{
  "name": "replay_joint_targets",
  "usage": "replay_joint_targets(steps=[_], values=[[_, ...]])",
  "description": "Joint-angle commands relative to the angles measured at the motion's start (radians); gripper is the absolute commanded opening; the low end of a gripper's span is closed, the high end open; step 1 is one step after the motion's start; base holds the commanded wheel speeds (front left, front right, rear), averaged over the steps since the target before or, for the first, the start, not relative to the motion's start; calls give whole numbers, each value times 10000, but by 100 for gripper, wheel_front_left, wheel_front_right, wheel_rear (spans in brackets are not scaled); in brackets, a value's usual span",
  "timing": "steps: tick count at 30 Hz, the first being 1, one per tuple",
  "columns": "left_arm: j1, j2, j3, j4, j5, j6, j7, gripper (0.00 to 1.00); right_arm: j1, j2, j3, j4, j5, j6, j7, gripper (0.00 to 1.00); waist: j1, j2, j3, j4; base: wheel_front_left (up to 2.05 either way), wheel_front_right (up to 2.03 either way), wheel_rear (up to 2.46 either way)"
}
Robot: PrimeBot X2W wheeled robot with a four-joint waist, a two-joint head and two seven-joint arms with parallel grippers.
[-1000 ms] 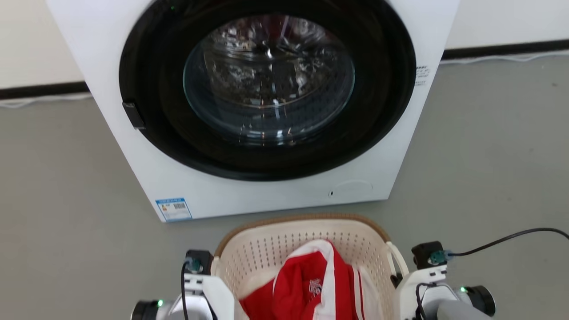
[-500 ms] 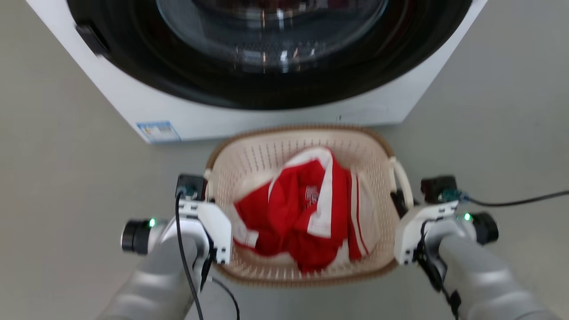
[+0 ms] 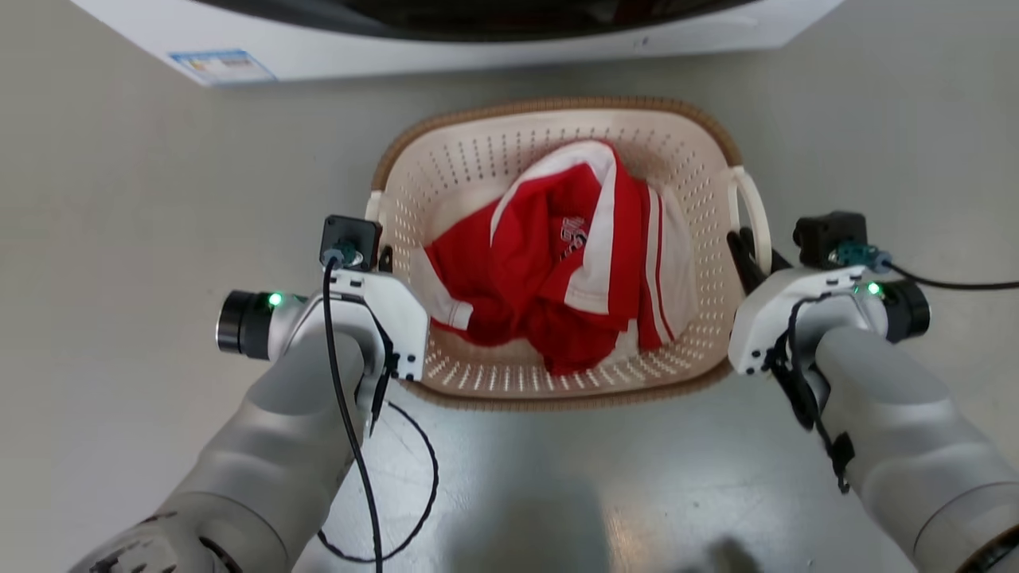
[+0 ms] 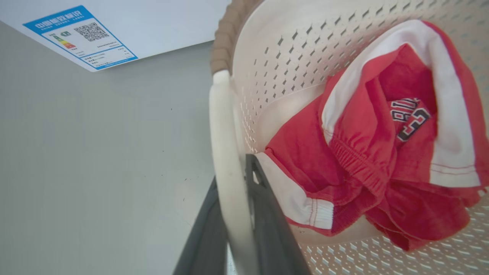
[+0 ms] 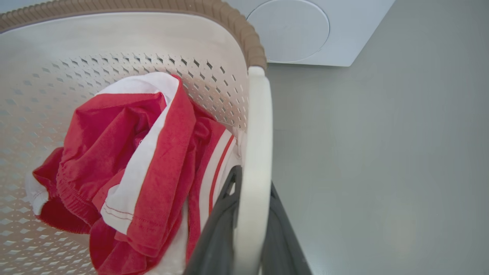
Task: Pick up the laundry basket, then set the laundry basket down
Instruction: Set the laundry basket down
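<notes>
1. Two pale grey forearms rise from the lower corners of the head view. A black cable [image 3: 350, 446] loops off the left one over the grey floor [image 3: 119, 199].
2. The left end effector [image 4: 233, 173] pinches the left loop handle [image 4: 225, 145] of the basket, with one dark finger on each side of the white band.
3. The right end effector [image 5: 254, 179] is clamped the same way on the right loop handle [image 5: 258, 126], one finger toward the basket's inside and one outside.
4. The laundry basket [image 3: 557, 105] is level between the two wrists, mouth up. Whether its base touches the floor cannot be told.
5. A crumpled red and white garment [image 3: 557, 270] lies inside, covering much of the perforated bottom and leaning toward the right wall.
6. Beyond the far brown rim is a strip of bare floor, then the lower front of a white washing machine [image 3: 478, 56].
7. A blue energy label [image 4: 80, 36] sits near the machine's left corner, and a round cover [image 5: 288, 30] is set into its lower right.
</notes>
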State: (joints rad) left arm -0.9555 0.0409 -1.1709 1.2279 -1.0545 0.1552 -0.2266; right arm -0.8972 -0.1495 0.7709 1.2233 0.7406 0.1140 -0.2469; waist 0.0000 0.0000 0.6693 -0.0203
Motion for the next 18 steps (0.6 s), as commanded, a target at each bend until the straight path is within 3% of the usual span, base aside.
replay_joint_targets(steps=[1,7,18], values=[[-403,93,10,-130,221,71,-230,0,-5,100,81,-343,-148,167,-144,0,0,0,535,-14,0,0,0],[-809,108,324,-312,491,304,-343,0,-143,-122,-529,-838,-536,167,-147,0,0,0,1080,-31,0,0,0],[-625,514,1744,-1704,1932,900,-350,0,164,-204,-1982,-1676,-1881,167,-148,0,0,0,1638,28,0,0,0]])
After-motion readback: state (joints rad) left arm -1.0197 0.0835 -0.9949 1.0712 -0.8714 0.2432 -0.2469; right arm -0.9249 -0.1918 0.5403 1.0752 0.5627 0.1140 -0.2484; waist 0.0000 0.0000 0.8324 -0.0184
